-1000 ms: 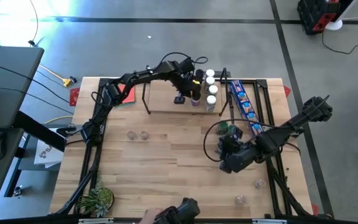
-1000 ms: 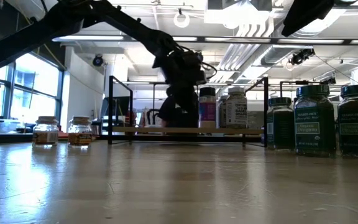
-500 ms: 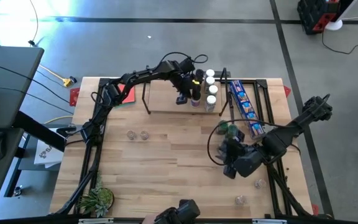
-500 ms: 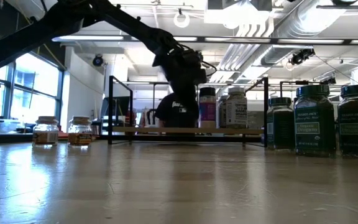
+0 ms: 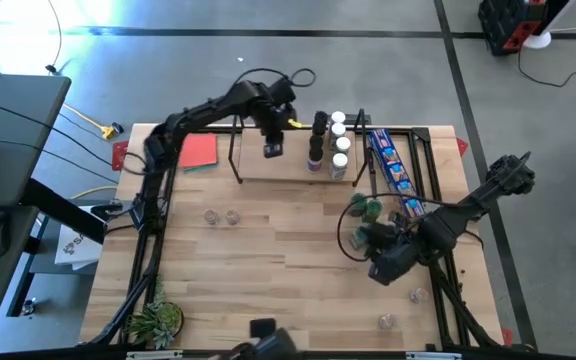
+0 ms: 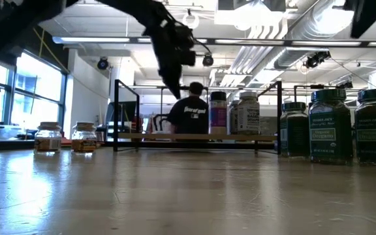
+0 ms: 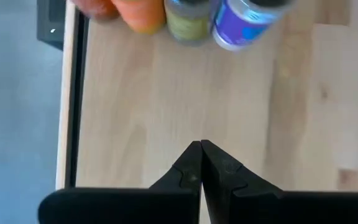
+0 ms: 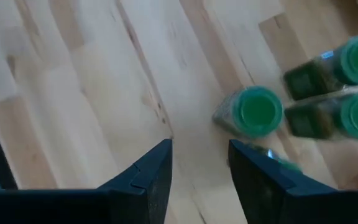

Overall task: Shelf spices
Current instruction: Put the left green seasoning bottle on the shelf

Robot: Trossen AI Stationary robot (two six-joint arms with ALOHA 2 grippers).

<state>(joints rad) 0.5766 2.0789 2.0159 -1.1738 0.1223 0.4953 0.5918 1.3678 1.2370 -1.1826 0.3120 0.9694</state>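
The shelf (image 5: 283, 168), a low light-wood rack with black uprights, stands at the table's far middle. Several spice jars (image 5: 328, 145) stand on its right part, also seen in the low view (image 6: 232, 112). My left gripper (image 5: 272, 148) hangs shut above the shelf board (image 7: 166, 93), left of those jars (image 7: 244, 22), holding nothing (image 7: 201, 149). Four green-lidded jars (image 5: 366, 208) stand on the table at the right. My right gripper (image 5: 361, 238) is open just on their near side, and the closest jar (image 8: 257, 112) lies beyond its fingers (image 8: 199, 158).
Two clear jars (image 5: 220, 216) stand on the table's left middle, two more (image 5: 403, 308) near the right front corner. A long blue snack packet (image 5: 393, 170) lies right of the shelf, a red card (image 5: 198, 152) left of it. A plant (image 5: 158, 320) sits front left. A person (image 6: 188, 117) stands behind the shelf.
My left gripper has risen from beside the jars on the shelf and gone toward the table's left, rolling as it went and staying shut; the jars stay on the shelf. My right gripper has turned a little over the green-lidded jars.
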